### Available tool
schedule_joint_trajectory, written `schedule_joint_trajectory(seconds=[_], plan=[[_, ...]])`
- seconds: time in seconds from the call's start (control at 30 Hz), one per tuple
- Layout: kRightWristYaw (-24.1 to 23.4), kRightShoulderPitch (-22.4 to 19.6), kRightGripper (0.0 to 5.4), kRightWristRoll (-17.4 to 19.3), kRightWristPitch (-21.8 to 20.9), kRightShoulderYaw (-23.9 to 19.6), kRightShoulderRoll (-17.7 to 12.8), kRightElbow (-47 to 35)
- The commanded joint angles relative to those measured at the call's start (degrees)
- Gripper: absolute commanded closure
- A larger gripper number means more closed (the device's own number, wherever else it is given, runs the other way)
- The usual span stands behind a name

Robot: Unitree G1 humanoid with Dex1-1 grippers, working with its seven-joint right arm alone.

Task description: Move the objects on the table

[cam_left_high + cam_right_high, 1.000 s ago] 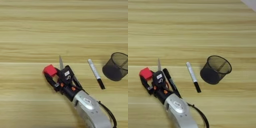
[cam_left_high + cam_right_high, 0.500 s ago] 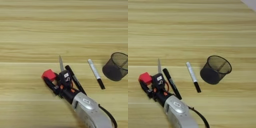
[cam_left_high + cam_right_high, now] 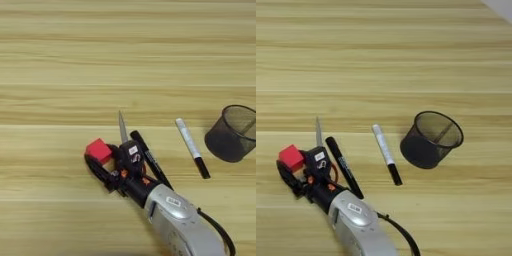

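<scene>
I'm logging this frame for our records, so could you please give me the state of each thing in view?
small red cube: on the table, between the gripper's two black fingers.
right gripper: open around the cube.
long black marker: lying flat, capped, beside the forearm.
white-barrelled marker: lying flat, black cap on, untouched.
wire-mesh pen cup: upright, nothing seen inside.
table: light wood, bearing everything.

The gripper [image 3: 292,167] has released the red cube [image 3: 290,157] between its black fingers. Beside it lie a black marker [image 3: 344,167] and a white marker [image 3: 386,154], then the mesh cup [image 3: 430,139].
</scene>
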Motion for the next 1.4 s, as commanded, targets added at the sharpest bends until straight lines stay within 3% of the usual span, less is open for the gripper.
schedule_joint_trajectory(seconds=[0.03,0.43,1.03,1.4], plan=[[-0.1,-2.4,1.48,0.2,-2.6,-0.9,0.2,-1.8],[-1.0,-2.7,0.03,0.0,-6.1,-2.4,0.6,-3.0],[-3.2,-3.3,0.03,-1.4,-9.8,-6.7,-0.3,-6.4],[-4.0,-3.2,0.03,-1.2,-8.1,-12.8,-3.0,-9.4]])
